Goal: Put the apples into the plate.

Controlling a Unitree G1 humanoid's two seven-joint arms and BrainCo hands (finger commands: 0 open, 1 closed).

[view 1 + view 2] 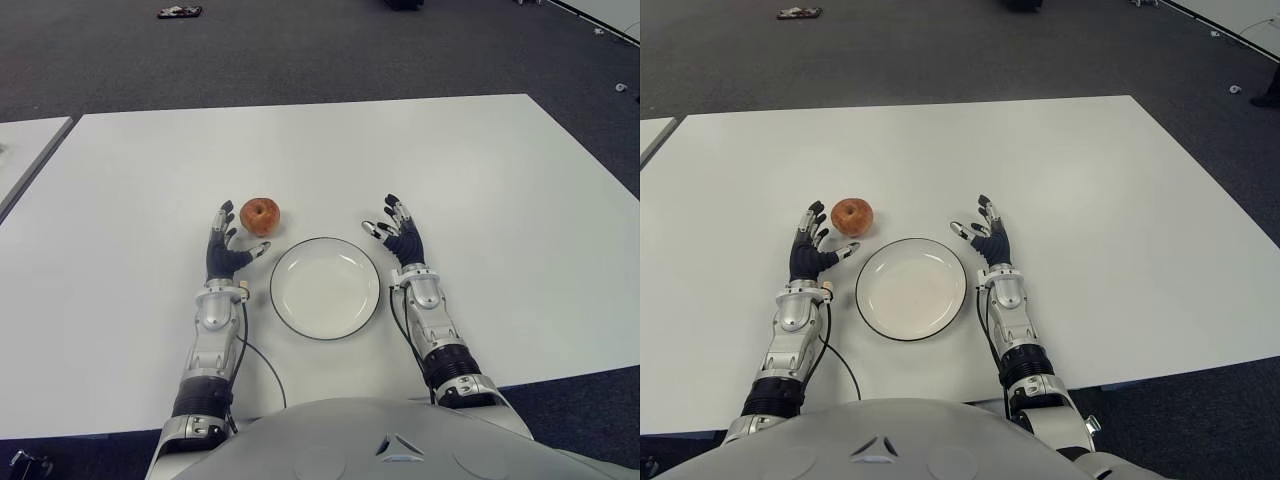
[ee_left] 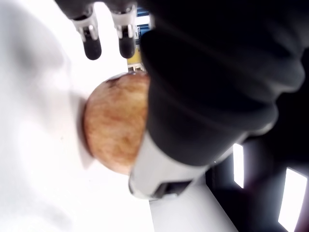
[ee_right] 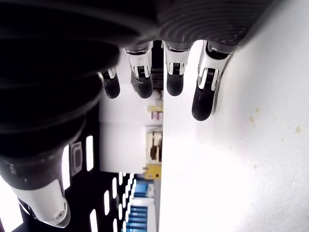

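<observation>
One reddish-orange apple [image 1: 260, 215] sits on the white table [image 1: 480, 170], just beyond the upper left rim of a white plate [image 1: 325, 288] with a dark edge; the plate holds nothing. My left hand [image 1: 226, 243] is open, fingers spread, just left of and slightly nearer than the apple, not touching it. In the left wrist view the apple [image 2: 113, 128] shows close beside the thumb [image 2: 193, 116], with nothing closed around it. My right hand [image 1: 395, 232] is open to the right of the plate, its fingers [image 3: 203, 99] extended over bare table.
The table's far edge borders dark carpet [image 1: 300, 50]. A second white table [image 1: 25, 150] stands at the far left. A small dark object [image 1: 180, 12] lies on the floor beyond.
</observation>
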